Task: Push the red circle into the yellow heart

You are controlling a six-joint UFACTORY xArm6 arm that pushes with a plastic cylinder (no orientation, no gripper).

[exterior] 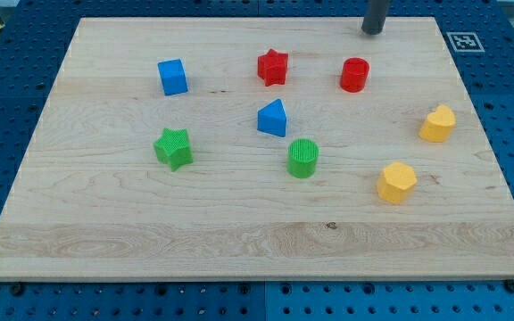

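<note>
My tip [373, 31], a bare rod with no fingers, holding nothing, sat beyond the red circle [354, 75]; approach step, next needing a rightward-downward push toward the yellow heart [437, 124].

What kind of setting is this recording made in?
Likely a robotics lab bench. A wooden board lies on a blue perforated table, with a printed marker tag at the board's top right corner. Small coloured blocks such as the red circle sit on the board.
</note>
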